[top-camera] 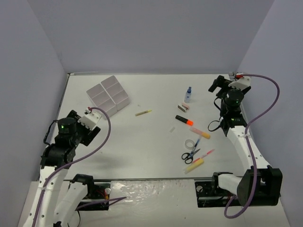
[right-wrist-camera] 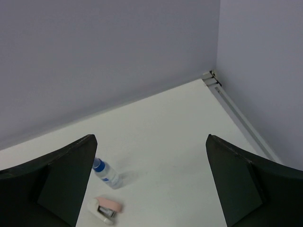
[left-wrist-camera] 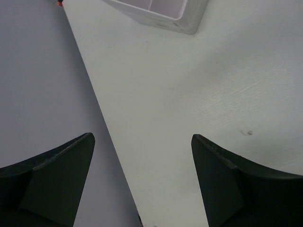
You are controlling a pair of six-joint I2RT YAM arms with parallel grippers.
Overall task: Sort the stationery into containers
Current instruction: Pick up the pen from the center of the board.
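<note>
Sorting looks unstarted: white plastic six-compartment tray [top-camera: 108,96] sits far-left on the worktop [top-camera: 151,151], seemingly empty, while the scattered stationery [top-camera: 200,133] lies well apart on the right, one thin yellow pen [top-camera: 143,112] alone between. Left hand [left-wrist-camera: 142,137] and right hand [right-wrist-camera: 151,137] both gape wide, holding nothing; left hangs over the worktop's left edge near the tray, right near the far-right corner, open worktop between.
</note>
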